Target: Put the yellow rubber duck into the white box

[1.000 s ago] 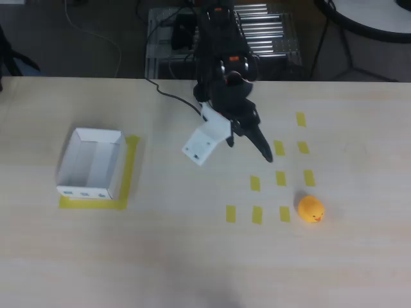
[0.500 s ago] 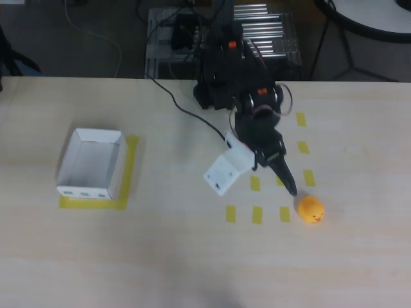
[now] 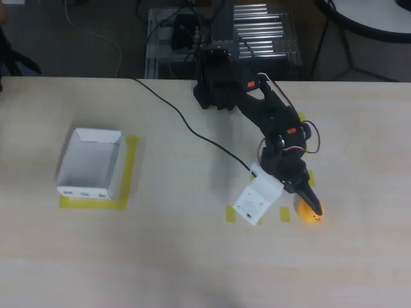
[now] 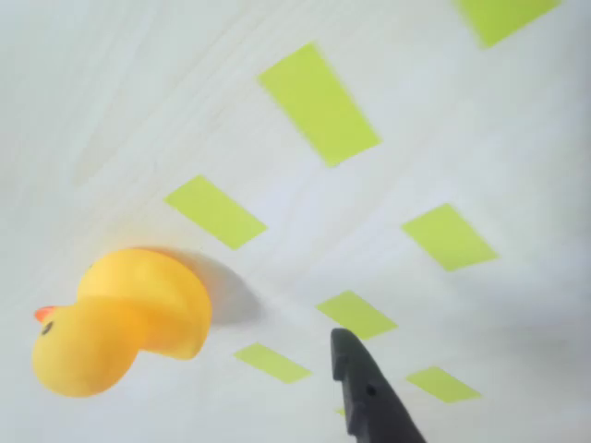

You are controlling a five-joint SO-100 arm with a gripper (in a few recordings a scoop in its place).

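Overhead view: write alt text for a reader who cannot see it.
A black robot arm reaches across a pale wooden table, its gripper open over the yellow rubber duck among small yellow tape rectangles at right. The white box sits empty at left on a yellow tape outline.

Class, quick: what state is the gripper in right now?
Gripper: open, holding nothing; black finger at the duck.

arm [image 3: 257, 109]: your black links, orange spots, thin red wire
gripper [image 3: 282, 200]: black finger, white plate
cable [image 3: 186, 122]: black, possibly power
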